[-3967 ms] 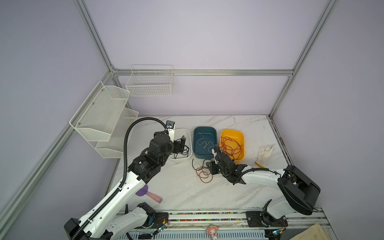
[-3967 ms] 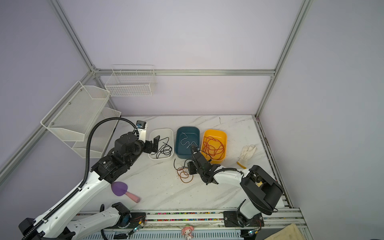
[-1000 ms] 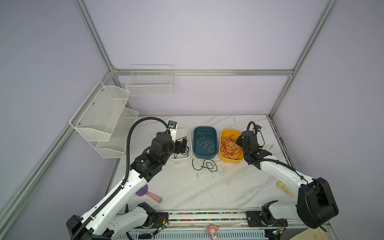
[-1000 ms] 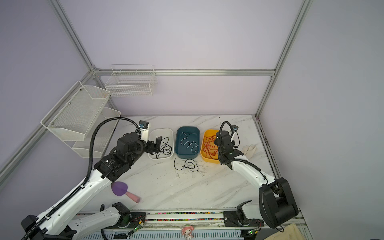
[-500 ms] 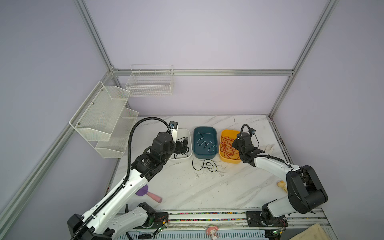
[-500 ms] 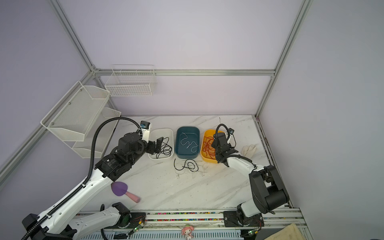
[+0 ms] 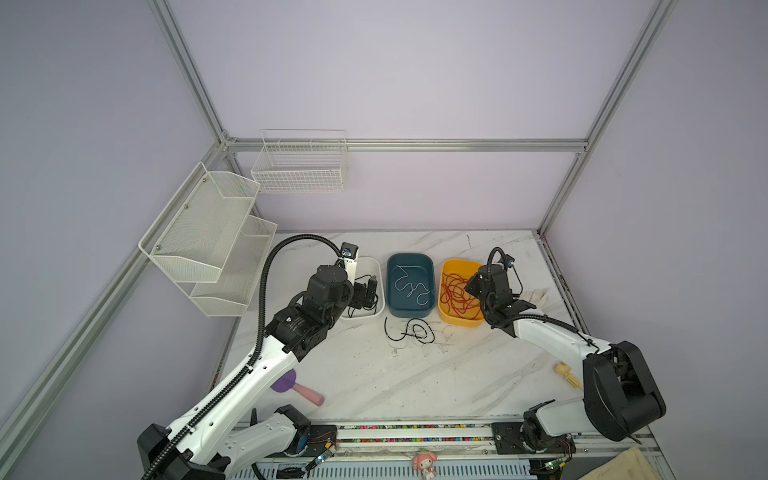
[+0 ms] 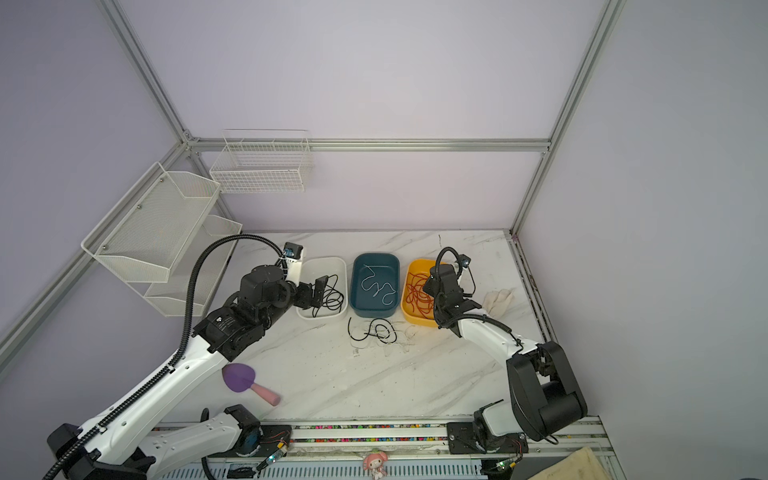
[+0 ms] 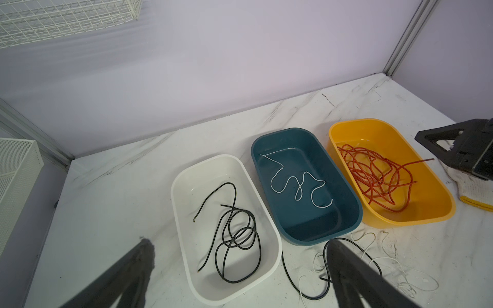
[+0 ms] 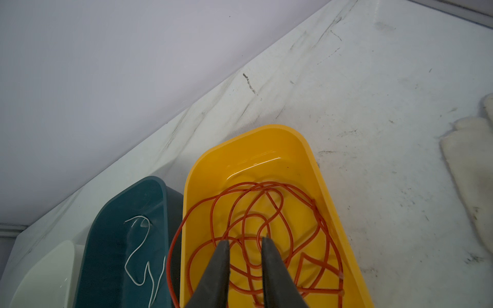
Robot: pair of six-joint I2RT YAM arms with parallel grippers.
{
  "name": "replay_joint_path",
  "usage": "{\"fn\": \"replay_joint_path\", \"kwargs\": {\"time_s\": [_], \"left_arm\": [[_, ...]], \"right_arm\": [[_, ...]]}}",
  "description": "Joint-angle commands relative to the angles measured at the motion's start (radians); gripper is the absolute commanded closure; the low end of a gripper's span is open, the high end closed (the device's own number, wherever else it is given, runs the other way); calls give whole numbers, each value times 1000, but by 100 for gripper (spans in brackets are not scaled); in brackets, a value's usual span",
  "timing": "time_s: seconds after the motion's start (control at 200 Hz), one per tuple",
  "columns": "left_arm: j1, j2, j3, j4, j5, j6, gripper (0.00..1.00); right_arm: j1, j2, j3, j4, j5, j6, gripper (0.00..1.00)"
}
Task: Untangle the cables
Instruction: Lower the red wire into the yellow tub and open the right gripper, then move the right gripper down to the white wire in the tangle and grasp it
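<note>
White perforated-metal shelves (image 7: 199,232) hang on the left wall, and a white wire-grid basket (image 7: 299,166) hangs on the back wall. On the marble-patterned tabletop (image 7: 415,386) a purple scoop with a pink handle (image 7: 291,384) lies beside the left arm. The small print on that arm's joint is too small to read.

The left end effector (image 9: 240,242) hovers over the white tray (image 9: 192,186) with its dark, tapering fingers spread wide and nothing between them. The three trays are smooth plastic, oblong with rounded corners, set side by side with their long axes pointing at the back wall.

- In the white tray, thin black cables (image 9: 234,238) curl in overlapping loops.
- In the teal tray (image 9: 306,221), one white cable (image 9: 278,192) snakes along the tray's length.
- On the tabletop just in front of the teal tray, a loose black cable (image 7: 415,332) lies looped, tangled with hair-thin white wires (image 9: 394,257).
- In the glossy yellow tray (image 9: 426,208), red-orange cables (image 9: 373,170) fill the floor in a loose coil, and one free end rises toward the right rim.

The right end effector (image 10: 245,240) hangs above that coil, its jaws a narrow gap apart. No wire can be seen pinched between them. A white knitted glove (image 10: 469,160) lies to the right of the yellow tray.
</note>
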Motion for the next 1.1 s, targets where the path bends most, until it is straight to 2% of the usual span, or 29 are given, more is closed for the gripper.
{"fn": "replay_joint_path", "kwargs": {"time_s": [0.0, 0.195, 0.32, 0.455, 0.675, 0.87, 1.095], "left_arm": [[5, -5, -3, 11, 10, -10, 0], [4, -5, -3, 12, 12, -11, 0], [4, -5, -1, 11, 16, -12, 0], [3, -3, 0, 11, 16, -12, 0], [4, 4, 1, 9, 21, -14, 0], [4, 10, 3, 6, 17, -13, 0], [4, 17, 5, 3, 10, -10, 0]], "right_arm": [[-7, -36, -13, -15, -18, -6, 71], [-6, -83, -19, -10, -100, -58, 58], [-7, -84, -29, -24, -222, -84, 50], [13, -120, -92, 0, -334, -67, 46], [104, -210, -175, -56, -325, -59, 44], [189, -293, -257, -92, -295, -5, 42], [253, -303, -342, -85, -275, 74, 41]]}}
